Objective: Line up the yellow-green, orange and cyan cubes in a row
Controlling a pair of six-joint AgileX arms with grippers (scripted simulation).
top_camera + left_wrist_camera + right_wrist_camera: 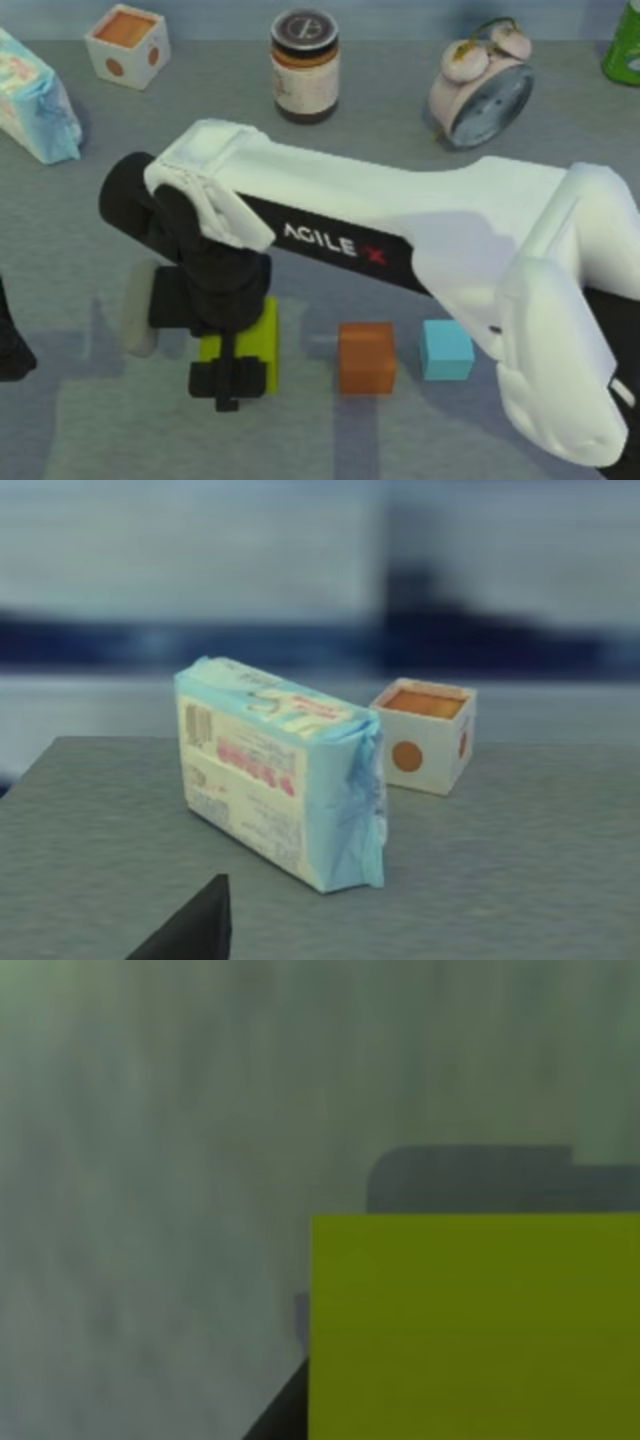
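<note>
Right pincer looks clamped on the yellow-green cube at 9 o'clock of the orange cube and cyan cube, so I'd square it up before letting go.

The orange cube stands in the front row with a narrow bare gap on each side: to the cyan cube on its right, and to the yellow-green cube on its left. The right pincer sits over that yellow-green cube, and its arm crosses above the worktop behind the orange cube. Well behind stand a jar and an alarm clock.
</note>
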